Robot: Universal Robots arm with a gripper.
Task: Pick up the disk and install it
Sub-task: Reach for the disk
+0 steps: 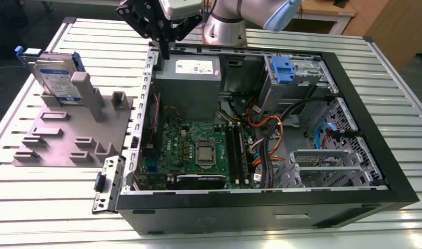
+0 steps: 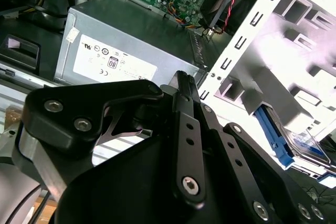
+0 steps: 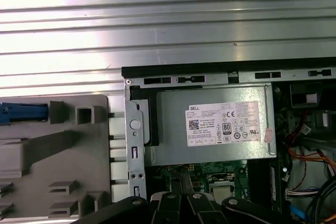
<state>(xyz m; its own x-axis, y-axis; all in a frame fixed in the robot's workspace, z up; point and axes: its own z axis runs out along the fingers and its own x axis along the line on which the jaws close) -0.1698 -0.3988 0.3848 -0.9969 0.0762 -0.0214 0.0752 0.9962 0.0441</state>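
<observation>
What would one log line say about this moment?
gripper: shut, empty, near grey power supply box | disk: upright in grey stand, exterior view's left, not held | install: not done

Disk apparently in fixture beside case

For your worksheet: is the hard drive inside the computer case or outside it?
Outside: the hard drive stands upright on the grey holder, to the exterior view's left of the computer case.

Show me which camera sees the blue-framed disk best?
The exterior view: the disk stands upright on the grey holder, label and blue frame plain. The second wrist view catches one corner; the first wrist view, a strip of blue frame.
</observation>
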